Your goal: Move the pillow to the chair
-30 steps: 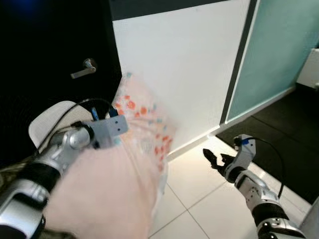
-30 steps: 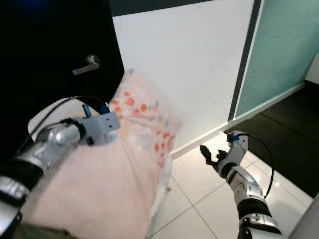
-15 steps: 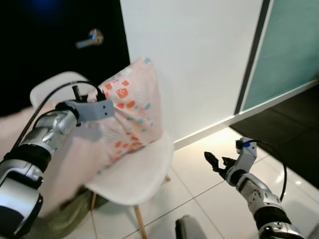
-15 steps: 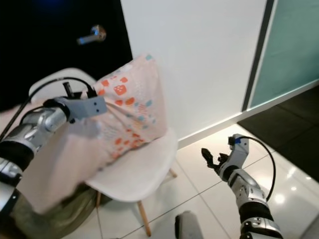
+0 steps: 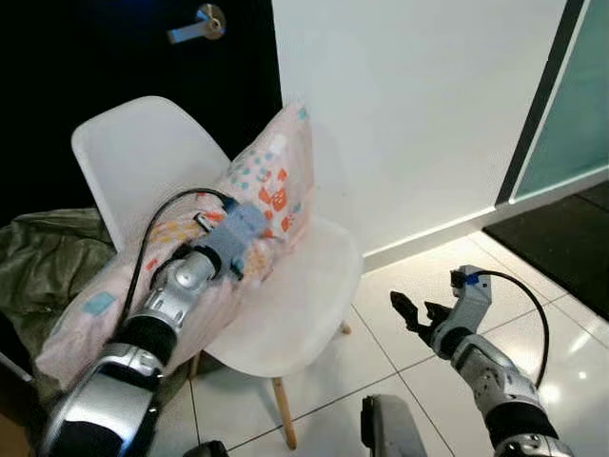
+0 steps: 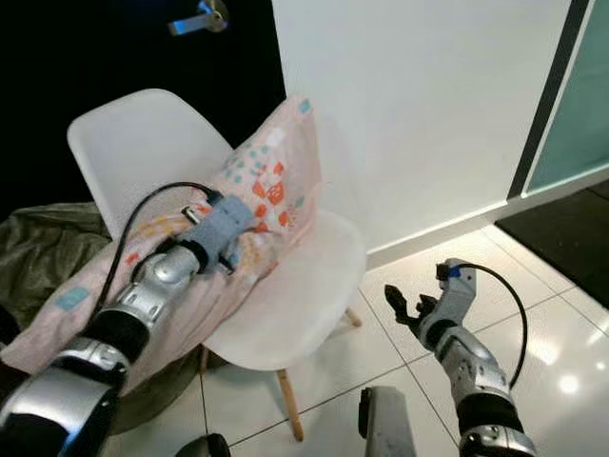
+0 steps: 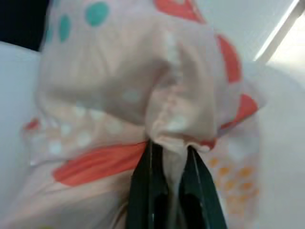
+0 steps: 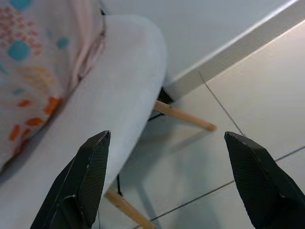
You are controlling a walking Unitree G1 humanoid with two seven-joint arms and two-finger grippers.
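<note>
On the far left a green blanket (image 5: 43, 262) lies heaped on the floor beside the white chair (image 5: 295, 305). The pink patterned pillow (image 6: 271, 181) sprawls across that chair's seat, its upper end sticking up past the backrest's right side, its lower end hanging off the seat's left edge. From the head views the left gripper (image 7: 167, 164) is buried in the fabric at mid-pillow, fingers hidden; the left wrist view settles it, two black fingers pressed together on a bunched fold of the pillow cloth. Behind the chair, a dark door with a silver handle (image 5: 198, 21), then a white wall. Over on the right, the right gripper (image 5: 416, 314) hovers above the white floor tiles (image 6: 561, 352), and its wrist view shows the fingers spread wide, nothing between them, looking at the chair's wooden legs (image 8: 183, 116).
</note>
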